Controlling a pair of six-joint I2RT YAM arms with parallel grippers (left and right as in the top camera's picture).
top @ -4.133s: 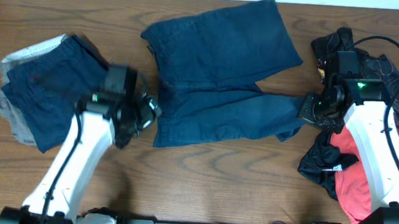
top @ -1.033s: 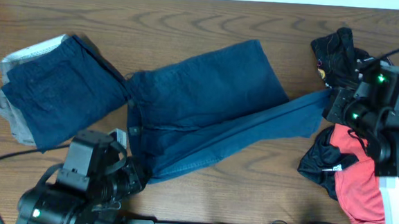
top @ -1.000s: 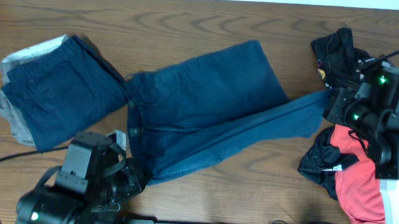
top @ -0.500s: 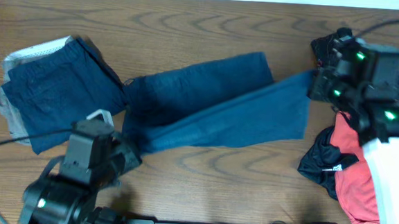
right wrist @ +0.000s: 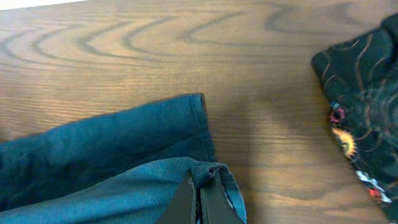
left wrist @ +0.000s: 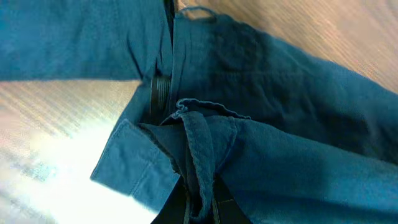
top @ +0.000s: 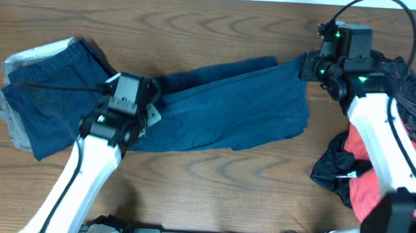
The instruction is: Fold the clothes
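Note:
The clothes at hand are dark navy shorts [top: 230, 103], lying mid-table doubled lengthwise, one leg over the other. My left gripper [top: 151, 107] is shut on the bunched waistband end [left wrist: 193, 143], its fingers [left wrist: 200, 208] pinching a fold of the cloth. At the far right end my right gripper [top: 307, 65] is shut on the upper leg's hem [right wrist: 214, 171], pinched between its closed fingertips [right wrist: 198, 202]. The lower leg's hem [right wrist: 186, 118] lies flat on the wood just beyond.
A folded navy garment on a grey one [top: 42, 99] lies at the left, close to the left arm. At the right are a black printed garment [top: 406, 78], also in the right wrist view [right wrist: 367, 124], a red one [top: 366, 187] and the bare wooden table [top: 210, 196].
The right gripper has swung toward the far side, both grippers carrying the near leg up and over the other one. The shorts now lie doubled and narrower.

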